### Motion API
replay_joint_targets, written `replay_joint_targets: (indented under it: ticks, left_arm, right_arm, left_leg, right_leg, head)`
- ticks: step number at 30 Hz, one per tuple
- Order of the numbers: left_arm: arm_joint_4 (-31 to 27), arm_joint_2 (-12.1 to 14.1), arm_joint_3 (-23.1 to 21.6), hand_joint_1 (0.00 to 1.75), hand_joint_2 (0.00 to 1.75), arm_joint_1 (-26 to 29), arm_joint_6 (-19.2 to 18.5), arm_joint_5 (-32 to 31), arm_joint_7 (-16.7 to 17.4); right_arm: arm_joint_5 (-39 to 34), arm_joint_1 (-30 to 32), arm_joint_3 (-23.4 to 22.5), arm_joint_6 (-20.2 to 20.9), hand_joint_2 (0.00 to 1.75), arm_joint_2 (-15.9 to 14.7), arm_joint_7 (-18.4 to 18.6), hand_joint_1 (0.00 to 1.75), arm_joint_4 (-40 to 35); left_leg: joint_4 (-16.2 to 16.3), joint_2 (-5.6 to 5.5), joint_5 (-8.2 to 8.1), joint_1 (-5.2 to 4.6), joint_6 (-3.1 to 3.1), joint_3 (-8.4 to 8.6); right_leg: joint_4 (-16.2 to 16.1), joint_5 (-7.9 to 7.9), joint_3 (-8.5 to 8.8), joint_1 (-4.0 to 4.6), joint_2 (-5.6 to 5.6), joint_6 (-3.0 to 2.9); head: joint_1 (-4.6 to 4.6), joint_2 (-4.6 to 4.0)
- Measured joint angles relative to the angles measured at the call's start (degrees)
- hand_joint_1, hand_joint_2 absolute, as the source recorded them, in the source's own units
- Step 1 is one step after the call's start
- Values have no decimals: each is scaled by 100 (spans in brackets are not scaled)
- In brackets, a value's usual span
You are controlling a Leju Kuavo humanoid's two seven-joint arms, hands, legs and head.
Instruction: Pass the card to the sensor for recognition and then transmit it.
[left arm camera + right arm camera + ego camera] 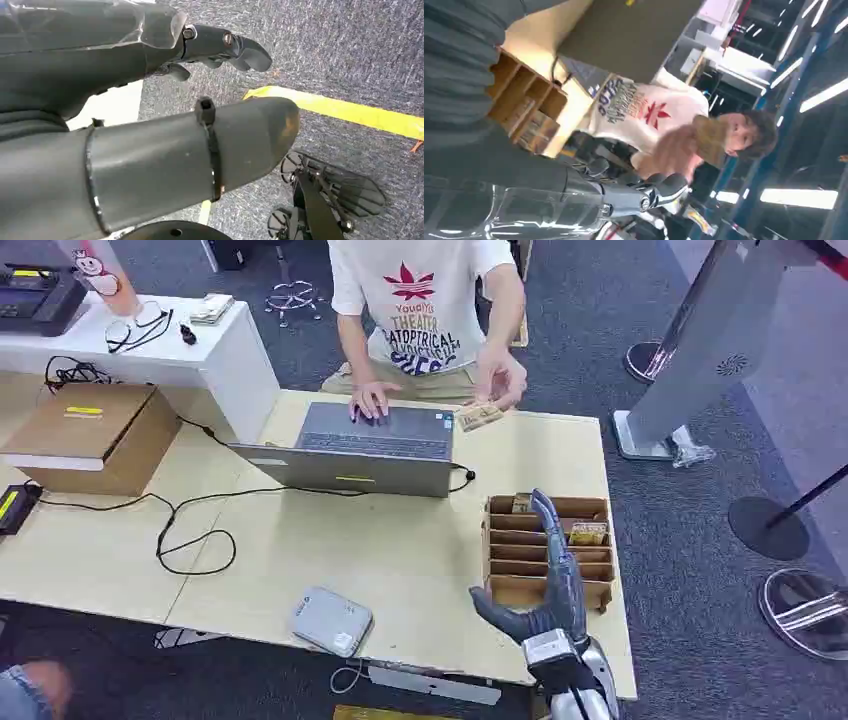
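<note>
1. cardboard was what your card rack (548,550) was made of; it sat near the table's (400,540) right edge, toward the near corner, with cards standing in its slots.
2. one card (480,416) was in the person's hand (503,378) above the far edge of the table, just beside the laptop's (365,448) right end. it looked thin, light and fairly stiff, probably slick on its faces.
3. your right hand (548,590) stood upright over the rack's near left part, fingers spread and extended, thumb out to the side, holding nothing.
4. your left hand (150,125) hung by the floor in its wrist view, fingers apart, nothing in it.
5. the grey sensor pad (331,621) lay near the table's near edge, well apart from the card.
6. judging from this, you would take the card by its free short edge, thumb on one face and fingers on the other; a light pinch should do, but a flat face could slip.
</note>
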Motion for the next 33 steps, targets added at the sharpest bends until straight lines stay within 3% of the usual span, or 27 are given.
replay_joint_targets:
  ticks: [5, 7, 14, 21, 25, 26, 27, 28, 31, 33]
  left_arm:
    - [0, 11, 0, 0, 0, 4, -4, -81, 55]
    - [0, 11, 0, 0, 0, 2, 0, -90, 70]
    - [0, 11, 0, 0, 0, 10, 31, -83, -55]
    - [0, 2, -2, 0, 0, -9, 2, -299, -105]
    - [0, 0, -2, 0, 0, -51, 13, -354, -13]
    - [0, -2, -9, 0, 0, -63, 39, -367, 7]
    - [0, -4, -11, 0, 0, -78, 52, -382, 26]
    - [0, -7, -13, 0, 0, -88, 63, -391, 57]
    - [0, -11, -20, 0, 0, -103, 72, -400, 70]
    - [0, -11, -22, 0, 0, -103, 72, -402, 70]
  right_arm:
    - [1277, -234, 166, -1325, 175, -28, -96, 0, -9]
    - [1816, -409, 197, -1550, 175, -26, -63, 0, 17]
    - [3121, -898, 39, -1589, 175, 162, -223, 0, 289]
    - [4227, -1463, -895, -1589, 175, 618, -564, 0, 915]
    - [4410, -1697, -1240, -1589, 175, 778, -581, 9, 1224]
    - [4452, -1765, -1307, -1589, 175, 809, -577, 86, 1320]
    - [4463, -1831, -1370, -1589, 175, 835, -577, 127, 1413]
    - [4467, -1895, -1412, -1589, 175, 859, -577, 147, 1502]
    - [4450, -2005, -1534, -1589, 175, 922, -597, 175, 1711]
    - [4445, -2019, -1582, -1589, 175, 946, -599, 175, 1779]
  left_leg:
    - [0, 1, 1, 0, -1, 0]
    - [0, 2, 2, 0, -2, 2]
    - [0, 0, 5, 1, -2, 0]
    - [0, -1, 6, 0, -2, 1]
    - [0, 0, 6, 0, -2, 1]
    - [0, 0, 6, 0, -2, 1]
    - [0, 0, 6, 0, -2, 1]
    - [0, 0, 6, 0, -2, 1]
    - [0, 0, 6, 1, -2, 1]
    - [0, -1, 6, 1, -2, 1]
  right_leg:
    - [0, 1, 0, 0, 3, 0]
    - [0, 2, 1, 0, 4, 0]
    - [3, 2, 1, 0, 1, 0]
    - [3, 2, 1, 0, 0, 0]
    - [4, 4, 1, 0, 1, 0]
    - [4, 3, 1, 0, 1, 0]
    - [4, 3, 1, 0, 0, 0]
    - [4, 3, 1, 0, 1, 0]
    - [4, 3, 0, 0, 0, 0]
    - [4, 3, 0, 0, 0, 0]
  head:
    - [0, 0]
    - [0, 0]
    - [0, 0]
    - [2, 0]
    - [2, 0]
    - [0, 0]
    - [2, 0]
    - [0, 0]
    - [0, 0]
    - [0, 0]
